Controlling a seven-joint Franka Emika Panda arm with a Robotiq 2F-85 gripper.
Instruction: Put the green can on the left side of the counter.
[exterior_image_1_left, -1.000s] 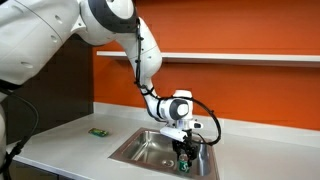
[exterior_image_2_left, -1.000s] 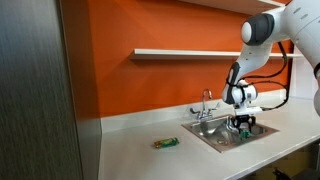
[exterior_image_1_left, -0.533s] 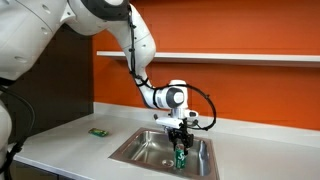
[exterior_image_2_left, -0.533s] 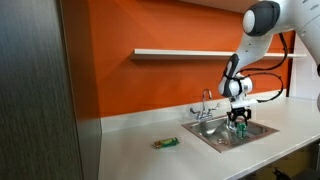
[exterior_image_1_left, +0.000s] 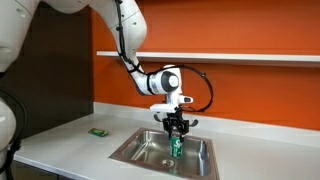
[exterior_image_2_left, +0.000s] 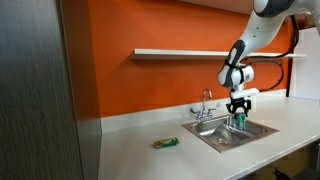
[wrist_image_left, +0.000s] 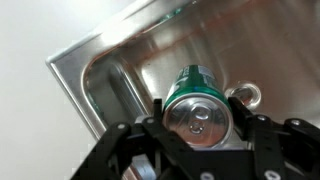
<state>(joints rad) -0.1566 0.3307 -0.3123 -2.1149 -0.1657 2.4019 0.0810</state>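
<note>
Change since the earlier frames: arm raised, tool (exterior_image_1_left: 176, 131) and can (exterior_image_1_left: 177, 147) lifted higher out of the sink (exterior_image_1_left: 131, 153); nothing else on the tabletop (exterior_image_1_left: 60, 140) shifted.

Item 1, can. Small, green, silvery top. Upright, hanging over the sink basin, clear of its floor in both exterior views (exterior_image_2_left: 241, 121). Wrist view showed the lid (wrist_image_left: 198, 118) from above, with the drain just beside it in the picture.

Item 2, tool. Fingers pinching the can at its upper part, one on each side (wrist_image_left: 150, 128); grip looked centred. Pointing straight down (exterior_image_2_left: 240, 110).

Item 3, sink. Steel, set into the tabletop; faucet (exterior_image_2_left: 206, 100) at its back rim, near the tool.

Item 4, flat green packet (exterior_image_1_left: 98, 132). Lying on the tabletop, well apart from the sink (exterior_image_2_left: 166, 143).

Item 5, shelf (exterior_image_1_left: 230, 57). White, on the orange wall, above the work.

Step in hand, as judged: carrying the can from the sink toward the packet's side of the tabletop. Handling notes: finish the lift until the can's base cleared the sink rim before travelling sideways; keep clear of the faucet; hold the can vertical; set it down beside the packet, not on it, and release only once the base rested flat.
</note>
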